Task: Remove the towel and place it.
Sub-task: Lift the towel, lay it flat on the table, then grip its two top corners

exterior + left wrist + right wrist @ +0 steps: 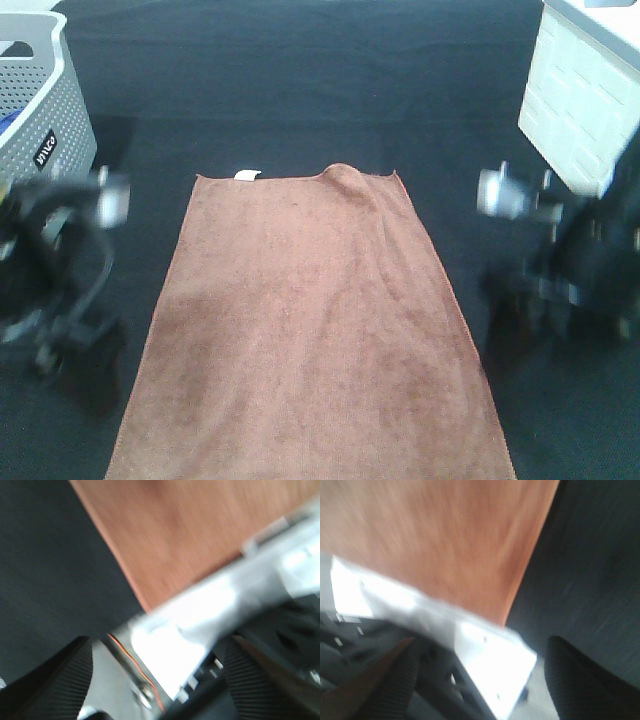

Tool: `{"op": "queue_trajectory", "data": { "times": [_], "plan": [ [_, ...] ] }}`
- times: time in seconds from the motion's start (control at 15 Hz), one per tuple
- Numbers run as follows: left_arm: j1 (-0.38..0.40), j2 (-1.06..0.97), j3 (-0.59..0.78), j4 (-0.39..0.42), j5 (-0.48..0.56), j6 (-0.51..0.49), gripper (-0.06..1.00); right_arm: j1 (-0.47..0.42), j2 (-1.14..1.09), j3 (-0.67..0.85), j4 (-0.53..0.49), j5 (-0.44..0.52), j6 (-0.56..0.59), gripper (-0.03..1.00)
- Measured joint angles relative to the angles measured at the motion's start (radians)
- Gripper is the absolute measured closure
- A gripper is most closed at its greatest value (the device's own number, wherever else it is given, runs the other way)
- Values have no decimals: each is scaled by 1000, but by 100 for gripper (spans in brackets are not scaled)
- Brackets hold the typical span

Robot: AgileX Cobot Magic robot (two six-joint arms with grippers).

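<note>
From above, the large rectangular brown terry towel [310,330] lies flat on the black table cloth [300,90], running from centre to six o'clock, with its small white tag [247,175] at the twelve o'clock edge. The blurred left arm [60,280] is at nine o'clock and the right arm [570,260] at three.

Left wrist: the left gripper [155,680] is spread and empty.

Right wrist: the right gripper [485,680] is likewise spread and empty.

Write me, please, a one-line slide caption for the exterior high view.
Brown towel lies spread on the black cloth, left arm and right arm blurred either side, grey basket at far left.
</note>
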Motion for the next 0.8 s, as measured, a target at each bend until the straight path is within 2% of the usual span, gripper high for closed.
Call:
{"op": "queue_trajectory", "data": {
  "times": [0.2, 0.27, 0.4, 0.47, 0.53, 0.8],
  "plan": [
    [0, 95, -183, 144, -11, -71, 25, -163, 0, -216, -3, 19, 9, 29],
    [0, 114, -220, 213, -59, -127, 25, -206, 0, -290, -12, 18, 10, 29],
    [9, 126, -234, 263, -107, -193, 24, -212, 0, -331, -15, 16, 22, 29],
    [19, 135, -240, 263, -112, -199, 24, -212, 6, -351, -10, 8, 44, 29],
    [69, 183, -279, 254, -116, -199, 23, -212, 19, -365, -9, -15, 44, 29],
    [225, 368, -480, 154, -113, -90, 23, -231, 177, -534, 6, -29, 37, 29]
  ]
}}
